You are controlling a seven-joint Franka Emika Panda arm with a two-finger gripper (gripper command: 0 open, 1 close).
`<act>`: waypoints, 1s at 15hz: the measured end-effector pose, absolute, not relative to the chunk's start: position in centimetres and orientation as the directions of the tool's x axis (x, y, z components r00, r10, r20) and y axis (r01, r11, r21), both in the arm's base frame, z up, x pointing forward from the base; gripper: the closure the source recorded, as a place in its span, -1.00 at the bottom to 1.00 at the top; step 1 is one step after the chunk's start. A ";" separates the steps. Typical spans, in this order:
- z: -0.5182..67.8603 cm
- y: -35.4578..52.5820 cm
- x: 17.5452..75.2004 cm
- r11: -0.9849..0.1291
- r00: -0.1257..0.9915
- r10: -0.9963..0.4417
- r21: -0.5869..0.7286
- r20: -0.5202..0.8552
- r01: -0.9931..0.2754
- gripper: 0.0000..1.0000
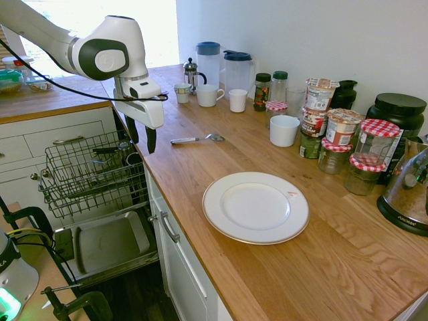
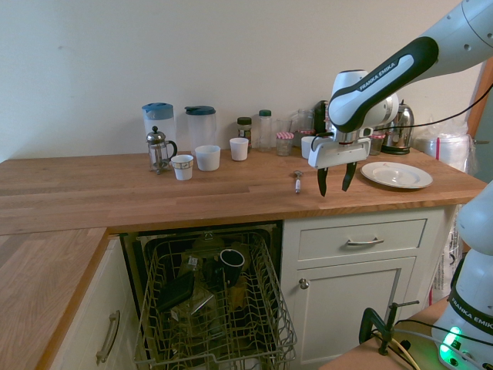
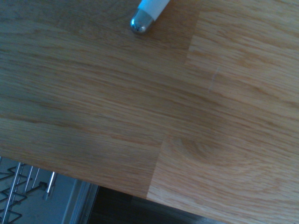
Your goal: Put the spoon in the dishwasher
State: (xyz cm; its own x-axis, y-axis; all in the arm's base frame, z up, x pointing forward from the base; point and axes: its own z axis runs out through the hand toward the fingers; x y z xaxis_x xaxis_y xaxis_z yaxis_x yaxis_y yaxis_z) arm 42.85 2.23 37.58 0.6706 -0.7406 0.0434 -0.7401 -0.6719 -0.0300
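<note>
The small silver spoon (image 1: 195,140) lies flat on the wooden counter (image 1: 267,267), its bowl pointing toward the back wall; it also shows in the second exterior view as spoon (image 2: 297,182). Only its handle tip (image 3: 147,14) enters the wrist view. My gripper (image 1: 141,136) hangs open above the counter's front edge, a short way from the spoon's handle, holding nothing; gripper (image 2: 335,182) sits to the spoon's right there. The dishwasher (image 2: 208,308) stands open below, its wire rack (image 1: 90,174) pulled out over the lowered door panel (image 1: 107,244).
A white plate (image 1: 255,206) rests on the counter near the spoon. Mugs, jugs, a French press (image 1: 192,75) and several jars line the back wall. A kettle (image 1: 411,190) stands at the far end. A dark cup (image 2: 231,260) and dark utensils sit in the rack.
</note>
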 end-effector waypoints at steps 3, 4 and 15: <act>37.5 1.9 42.9 -0.655 0.654 -0.756 -0.032 0.030 -0.755 -1.00; 37.9 1.6 43.3 -0.631 0.630 -0.776 -0.045 0.032 -0.775 -1.00; 37.3 0.5 58.2 -0.102 0.092 -0.994 -0.198 0.056 -0.975 -1.00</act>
State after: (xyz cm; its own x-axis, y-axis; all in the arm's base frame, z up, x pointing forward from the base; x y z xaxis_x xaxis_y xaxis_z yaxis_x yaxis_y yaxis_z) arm 58.19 0.53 37.29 0.0924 -0.9942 0.0557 -0.9749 -0.1017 -0.1981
